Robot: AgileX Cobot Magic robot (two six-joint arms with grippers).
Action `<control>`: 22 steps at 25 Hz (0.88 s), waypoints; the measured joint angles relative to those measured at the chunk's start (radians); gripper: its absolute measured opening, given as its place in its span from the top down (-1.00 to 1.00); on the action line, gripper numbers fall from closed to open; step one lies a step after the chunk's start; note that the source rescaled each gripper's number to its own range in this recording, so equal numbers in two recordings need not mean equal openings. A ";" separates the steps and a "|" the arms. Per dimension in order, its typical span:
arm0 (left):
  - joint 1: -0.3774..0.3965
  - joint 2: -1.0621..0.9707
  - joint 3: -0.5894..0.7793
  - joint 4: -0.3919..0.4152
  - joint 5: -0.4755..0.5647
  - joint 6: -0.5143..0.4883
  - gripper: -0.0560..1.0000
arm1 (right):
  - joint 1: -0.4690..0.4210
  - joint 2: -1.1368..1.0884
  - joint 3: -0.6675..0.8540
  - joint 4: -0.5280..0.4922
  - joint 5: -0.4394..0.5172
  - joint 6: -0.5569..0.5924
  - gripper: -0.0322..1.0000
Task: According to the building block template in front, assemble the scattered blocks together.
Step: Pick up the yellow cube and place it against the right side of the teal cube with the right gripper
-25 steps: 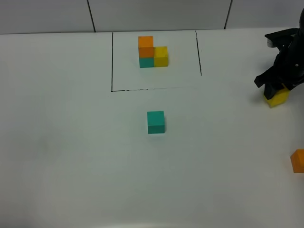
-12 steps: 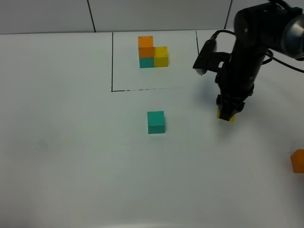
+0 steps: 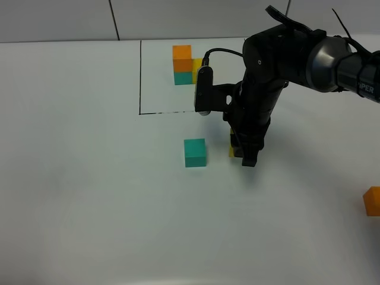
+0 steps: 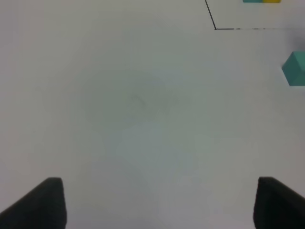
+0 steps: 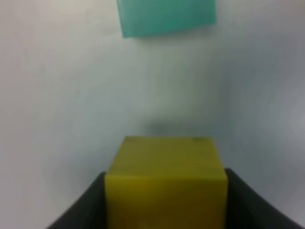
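Exterior high view: the right gripper [image 3: 245, 158] hangs at centre frame, jaws closed on the yellow cube [image 3: 231, 152], of which only a sliver shows beside the fingers. The right wrist view confirms the cube [image 5: 166, 186] clamped between both jaws; whether it touches the table [image 3: 89, 190] cannot be told. The teal cube [image 3: 195, 152] lies just left of it, apart, with bare surface between. The orange cube [image 3: 372, 200] sits at the right edge, cut by the frame. The building block template [image 3: 190, 65], orange over teal with yellow to the right, stands inside the outlined rectangle [image 3: 140, 77] at upper centre. The left gripper [image 4: 155, 202], seen only in the left wrist view, stands wide and empty. Step in hand, as judged: setting yellow against teal's right face. To do it well, square the yellow faces to teal's before lowering, close the gap without nudging teal, and release only once the cube rests flat.
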 joint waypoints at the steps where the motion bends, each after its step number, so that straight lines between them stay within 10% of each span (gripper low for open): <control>1: 0.000 0.000 0.000 0.000 0.000 0.000 -0.67 | 0.001 0.004 0.000 -0.002 -0.005 -0.007 0.93; 22: 0.000 0.000 0.000 0.000 0.000 0.000 -0.67 | 0.019 0.179 -0.171 0.029 0.097 -0.034 0.93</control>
